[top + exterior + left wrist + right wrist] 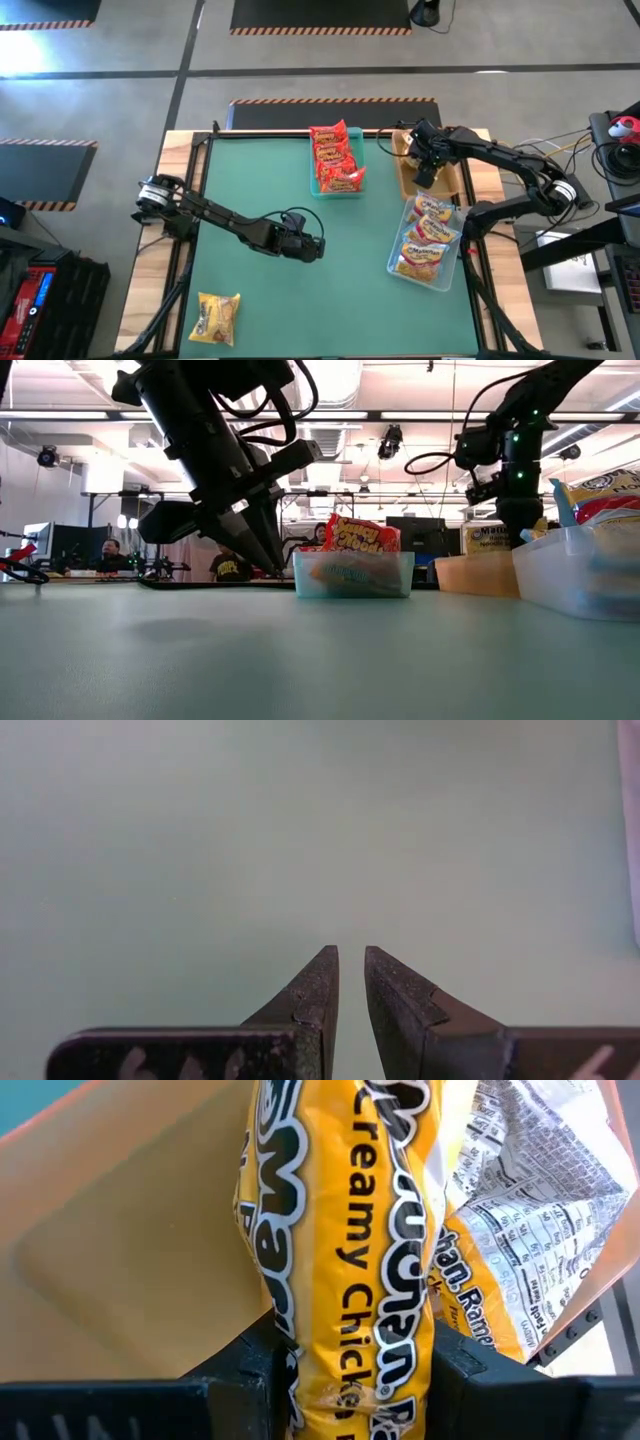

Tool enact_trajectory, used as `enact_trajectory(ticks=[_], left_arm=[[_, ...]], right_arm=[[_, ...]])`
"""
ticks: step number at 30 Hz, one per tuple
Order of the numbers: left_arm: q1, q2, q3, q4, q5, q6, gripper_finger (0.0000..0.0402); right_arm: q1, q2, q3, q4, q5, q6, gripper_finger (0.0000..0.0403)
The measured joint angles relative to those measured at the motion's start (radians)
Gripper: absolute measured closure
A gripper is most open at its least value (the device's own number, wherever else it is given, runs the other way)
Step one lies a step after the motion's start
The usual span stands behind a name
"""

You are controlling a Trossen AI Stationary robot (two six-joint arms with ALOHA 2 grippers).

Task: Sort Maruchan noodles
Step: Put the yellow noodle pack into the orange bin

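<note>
- Over the tan tray (410, 175) at the table's far right corner, seen from above, the right gripper (424, 170) hangs, ready to drop its packet. Red packets (336, 158) fill the teal tray (318, 190). One yellow packet (218, 318) waits near the front left corner.
- From table height, the left gripper (270, 555) hovers mid-table with nothing in it.
- Its wrist view shows its fingers (318, 988) nearly shut.
- The right wrist view shows the jaws pinching a yellow Creamy Chicken packet (350, 1260); another probably lies in the tray.

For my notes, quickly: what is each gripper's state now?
Left gripper: nearly shut, empty.
Right gripper: shut on a yellow noodle packet.
</note>
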Motion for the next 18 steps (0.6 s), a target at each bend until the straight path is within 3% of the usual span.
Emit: enact_trajectory(ticks=[7,12,18], left_arm=[[0.0,0.0,0.0,0.007,0.0,0.0,0.0365],[-0.001,0.0,0.0,0.011,0.0,0.0,0.0365],[-0.001,0.0,0.0,0.016,0.0,0.0,0.0365]], right_arm=[[0.0,0.0,0.0,-0.018,-0.053,0.035,0.0277],[0.0,-0.002,0.0,-0.03,-0.052,0.048,0.0253],[0.0,-0.002,0.002,-0.033,0.168,0.019,0.0222]])
